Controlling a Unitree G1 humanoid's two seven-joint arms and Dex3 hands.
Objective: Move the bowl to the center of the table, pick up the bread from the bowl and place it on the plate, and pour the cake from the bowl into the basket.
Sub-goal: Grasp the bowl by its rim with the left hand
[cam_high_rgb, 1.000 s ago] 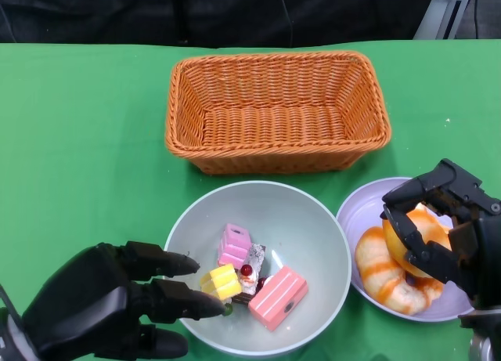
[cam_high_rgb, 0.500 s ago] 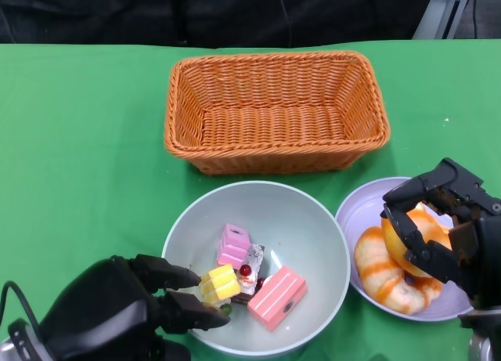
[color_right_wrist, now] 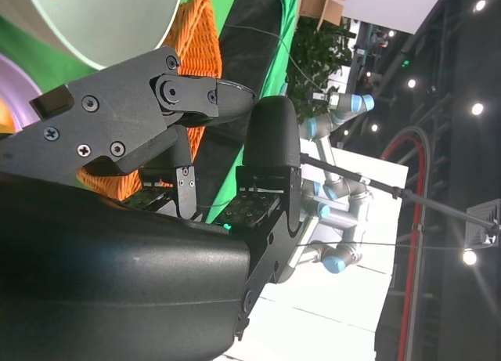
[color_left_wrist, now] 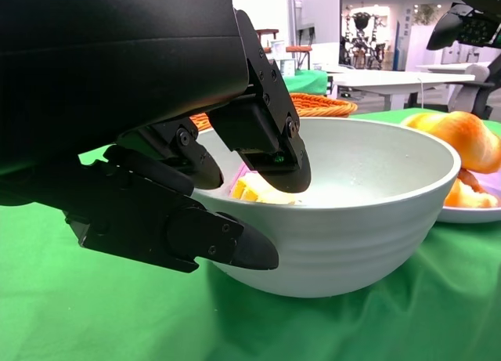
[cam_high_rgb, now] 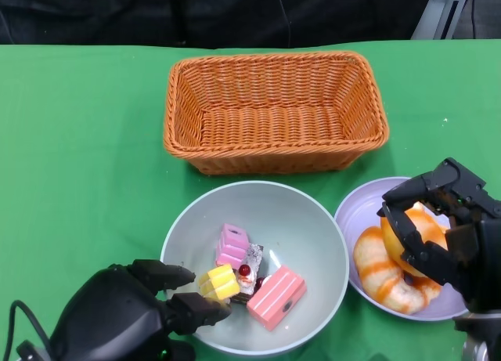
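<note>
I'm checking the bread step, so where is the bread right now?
In the head view the bread lies on the plate at the lower right, beside the bowl, under the right hand.

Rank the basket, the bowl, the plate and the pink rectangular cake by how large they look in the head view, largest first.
1. basket, the widest thing on the table.
2. bowl, somewhat smaller.
3. plate, though the right hand and the bread cover part of it, so its full extent is unsure.
4. pink rectangular cake, clearly smallest.
</note>
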